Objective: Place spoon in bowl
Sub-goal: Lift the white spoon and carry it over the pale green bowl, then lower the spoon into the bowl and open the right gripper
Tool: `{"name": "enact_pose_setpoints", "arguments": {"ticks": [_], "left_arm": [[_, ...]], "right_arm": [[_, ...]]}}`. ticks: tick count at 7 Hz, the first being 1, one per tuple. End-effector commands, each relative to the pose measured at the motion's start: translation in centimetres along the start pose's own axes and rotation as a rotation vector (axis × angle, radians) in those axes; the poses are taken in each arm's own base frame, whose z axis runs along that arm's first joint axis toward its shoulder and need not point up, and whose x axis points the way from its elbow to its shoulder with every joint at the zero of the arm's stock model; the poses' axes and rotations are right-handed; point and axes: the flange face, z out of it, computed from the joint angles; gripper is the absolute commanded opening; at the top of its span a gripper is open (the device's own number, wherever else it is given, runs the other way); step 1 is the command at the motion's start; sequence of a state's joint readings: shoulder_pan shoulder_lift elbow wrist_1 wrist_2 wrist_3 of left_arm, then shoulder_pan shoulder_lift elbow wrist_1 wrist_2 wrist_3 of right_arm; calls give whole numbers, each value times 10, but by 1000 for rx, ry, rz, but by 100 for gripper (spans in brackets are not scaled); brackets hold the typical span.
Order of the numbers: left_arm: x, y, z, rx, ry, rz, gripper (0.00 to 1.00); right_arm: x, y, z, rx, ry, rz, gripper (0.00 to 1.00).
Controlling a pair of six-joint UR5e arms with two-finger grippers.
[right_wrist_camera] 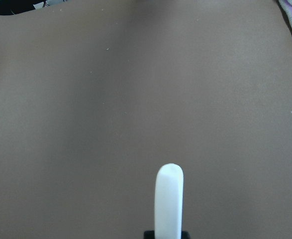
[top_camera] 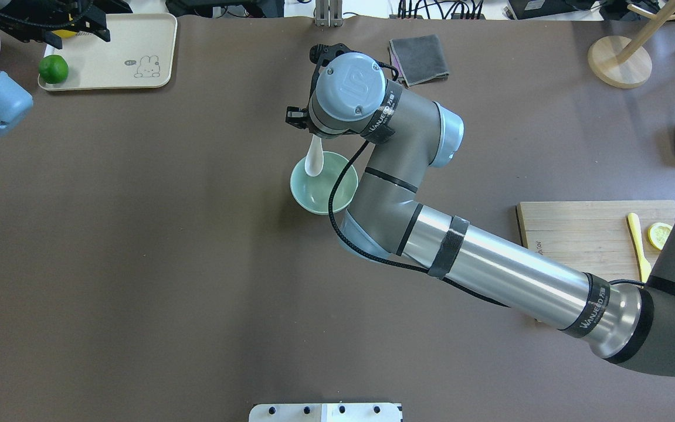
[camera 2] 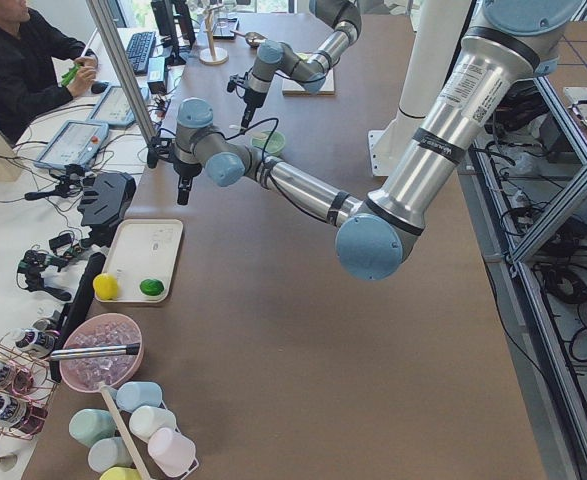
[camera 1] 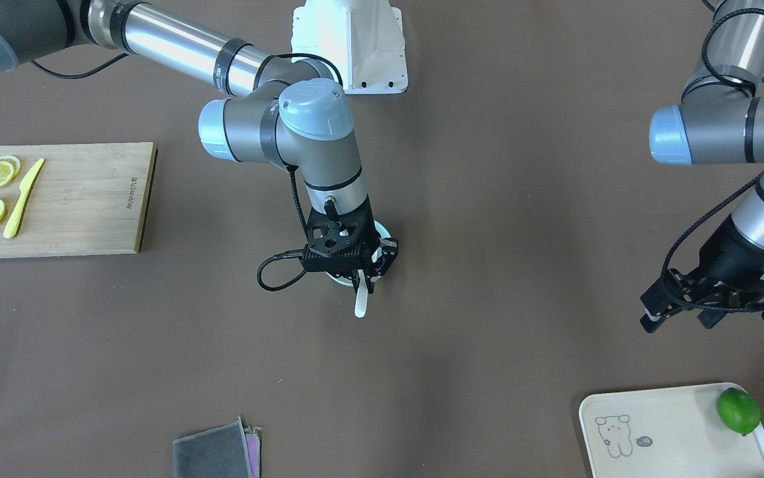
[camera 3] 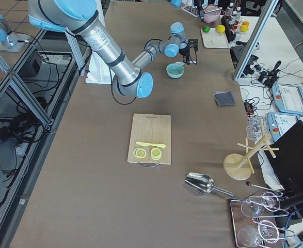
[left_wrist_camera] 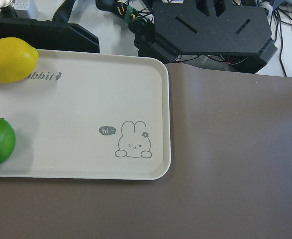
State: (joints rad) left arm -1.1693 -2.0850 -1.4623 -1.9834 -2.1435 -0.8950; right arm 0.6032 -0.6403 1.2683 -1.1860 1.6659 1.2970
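Closest to the right wrist lens, the spoon (right_wrist_camera: 169,199) is seen end-on, its rounded handle tip projecting from the right claw (camera 1: 363,284), which is closed on the spoon near mid-length. The scoop end is held over the bowl (top_camera: 316,199), just inside the rim farthest from the robot's base. The handle points away from the bowl toward the operators' side, so the long axis crosses that rim. Whether the scoop touches the bowl cannot be told. The bowl's centre lies beneath and base-ward of the claw, so a short shift inward before release is judged advisable. The left claw (camera 1: 713,312) is spread wide, holds nothing, and is well apart from the bowl, so the right arm is nearer. On the tray (left_wrist_camera: 166,99), "hi~" is printed beside a rabbit drawing, and "bbit" can be read by the lemon (left_wrist_camera: 9,59).
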Motion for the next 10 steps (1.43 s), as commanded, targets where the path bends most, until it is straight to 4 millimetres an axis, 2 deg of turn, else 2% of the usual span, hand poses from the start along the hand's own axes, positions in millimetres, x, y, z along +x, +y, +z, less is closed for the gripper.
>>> {"name": "enact_pose_setpoints", "arguments": {"ticks": [1,2,3,4,5,6,8,9,10], "left_arm": [[-6,-7,-3,-6,3,-14,98],[-5,-7,-2,-10,6,-14,98],[5,-14,-10,0,13,-10,98],[7,-20,-7,-2,9,-13,98],[5,-22,-3,-4,6,-15,98],[6,-22,-4,-3,7,-14,98],[21,-28,-11,15,27,19,98],[14,-38,-23,41,22,148,98],[-17,-51,-36,59,-13,236,98]], "right_arm": [[7,14,8,4,6,-15,0],[14,23,13,-4,13,-27,0],[21,31,21,-14,22,-32,6],[18,35,19,-8,-14,-27,97],[13,35,13,-6,-31,-23,100],[12,25,3,2,-44,-19,100],[20,-14,-18,33,-55,-44,100],[68,-38,-14,59,-2,-240,100],[144,-72,-29,97,46,-276,100]]}}
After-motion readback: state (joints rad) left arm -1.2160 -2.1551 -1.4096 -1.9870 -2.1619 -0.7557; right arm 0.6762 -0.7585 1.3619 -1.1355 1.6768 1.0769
